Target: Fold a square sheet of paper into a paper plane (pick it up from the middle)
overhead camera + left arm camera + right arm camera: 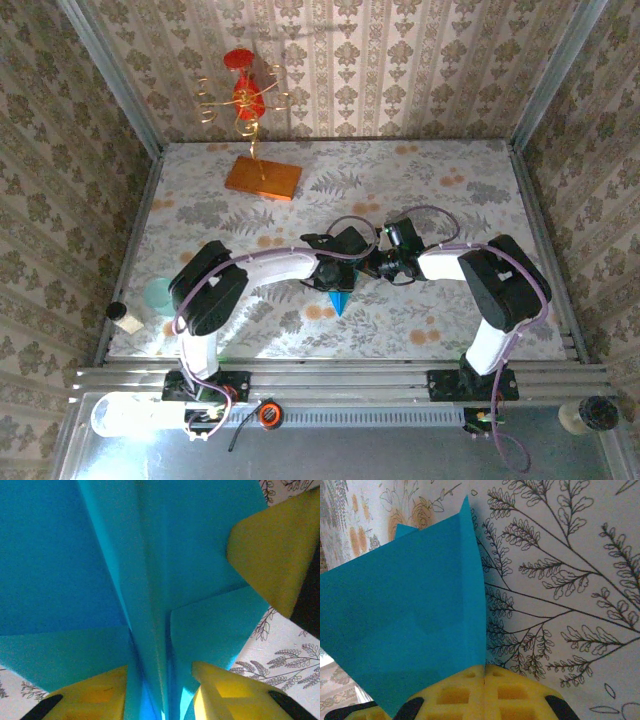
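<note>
The square sheet of paper is folded into a cyan-blue paper plane [339, 300] with lengthwise creases, its pointed tip toward the near edge at mid-table. My left gripper [347, 258] straddles it from the left. In the left wrist view the plane's central keel [150, 645] runs down between my yellow fingers [90, 695], which stand a little apart on either side; the left gripper [160, 672] is open. My right gripper [376, 264] meets it from the right. Its pads [465, 695] are pressed together on the plane's edge [410, 620], so the right gripper [485, 667] is shut on it.
An orange slab [262, 178] with a red and gold wire ornament [245, 95] stands at the back left. A pale teal round object [158, 295] and a small black-topped item [117, 312] lie at the left edge. Patterned walls enclose the table.
</note>
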Available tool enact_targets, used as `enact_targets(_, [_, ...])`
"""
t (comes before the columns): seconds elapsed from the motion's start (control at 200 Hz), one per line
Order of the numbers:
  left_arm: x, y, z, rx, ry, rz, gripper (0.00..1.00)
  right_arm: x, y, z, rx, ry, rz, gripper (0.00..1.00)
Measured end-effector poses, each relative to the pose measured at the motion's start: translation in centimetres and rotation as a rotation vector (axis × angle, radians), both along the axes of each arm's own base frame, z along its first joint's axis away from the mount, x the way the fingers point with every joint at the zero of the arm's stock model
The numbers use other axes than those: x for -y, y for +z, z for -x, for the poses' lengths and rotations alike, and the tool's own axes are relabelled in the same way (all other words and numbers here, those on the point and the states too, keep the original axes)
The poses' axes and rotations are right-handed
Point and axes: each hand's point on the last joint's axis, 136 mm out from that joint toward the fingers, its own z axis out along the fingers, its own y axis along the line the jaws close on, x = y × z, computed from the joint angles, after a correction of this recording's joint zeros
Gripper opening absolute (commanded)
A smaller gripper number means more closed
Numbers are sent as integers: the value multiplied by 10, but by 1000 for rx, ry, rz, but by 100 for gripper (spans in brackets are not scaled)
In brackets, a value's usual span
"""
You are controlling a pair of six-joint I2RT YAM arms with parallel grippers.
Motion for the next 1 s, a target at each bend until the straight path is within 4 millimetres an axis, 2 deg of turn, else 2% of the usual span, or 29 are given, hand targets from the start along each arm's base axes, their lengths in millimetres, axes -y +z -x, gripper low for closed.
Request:
enact_targets(0.22, [-3,-2,1,-4,-9,-19,24,0,0,0,-10,-9,-5,5])
enact_targets(0.33, [-4,-3,1,-1,-15,-24,18,0,-1,1,-13,-10,-3,10])
enact_targets(0.45, [-5,-3,-1,9,-16,-33,13,2,-2,2,-25,-13,1,22])
enact_targets(0.525, [-6,-3,-2,15,-18,-37,11,6,0,2,-34,-25,5,35])
enact_targets(0.705, [-11,-2,-10,26,-22,-41,10,29,32,-9,49,-85,22,54])
enact_targets(0.83, [-15,8,-32,50,-10,-27,9,59,56,-13,126,-168,56,60])
enact_targets(1.0, [-12,38,-78,126,11,29,8,93,65,-9,166,-249,136,63])
